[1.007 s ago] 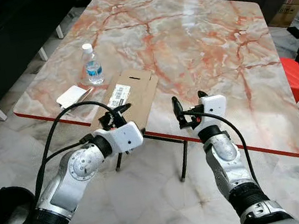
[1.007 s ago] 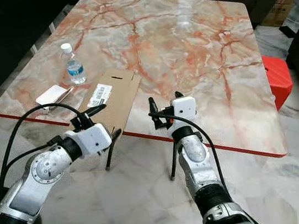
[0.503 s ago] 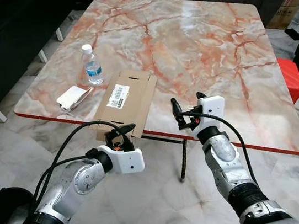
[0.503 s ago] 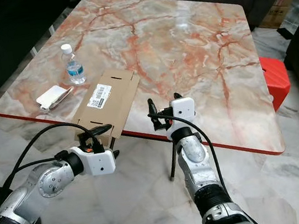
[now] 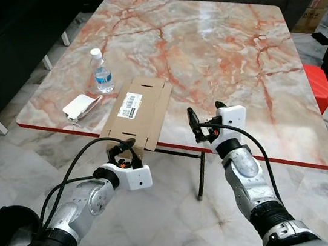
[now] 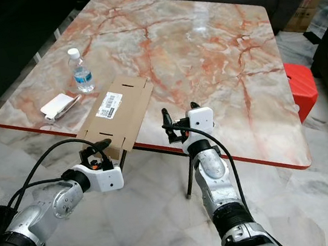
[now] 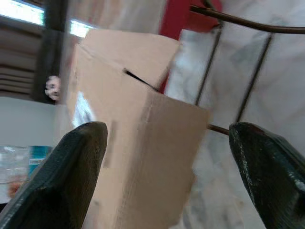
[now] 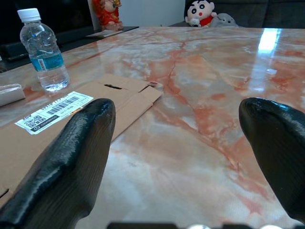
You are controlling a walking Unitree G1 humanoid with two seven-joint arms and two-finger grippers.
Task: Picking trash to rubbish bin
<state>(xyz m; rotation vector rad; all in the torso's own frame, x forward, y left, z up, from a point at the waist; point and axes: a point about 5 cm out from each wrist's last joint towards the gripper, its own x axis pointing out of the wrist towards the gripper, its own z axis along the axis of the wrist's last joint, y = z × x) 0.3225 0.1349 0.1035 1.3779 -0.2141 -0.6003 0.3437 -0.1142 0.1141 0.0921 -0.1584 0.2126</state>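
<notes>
Flattened cardboard point(image 5: 136, 110) hangs over the table point(image 5: 214, 42) near edge. Left end effector point(image 5: 121, 156), fingers apart, sits at that overhang, one finger above and one below: I'd close in and pinch the free edge. Right end effector point(image 5: 206, 120) is spread too, over the edge. Open floor below for pulling back

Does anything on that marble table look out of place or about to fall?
Yes: the flattened cardboard box lies askew with one end hanging over the table's near edge, between the open left gripper's fingers.
</notes>
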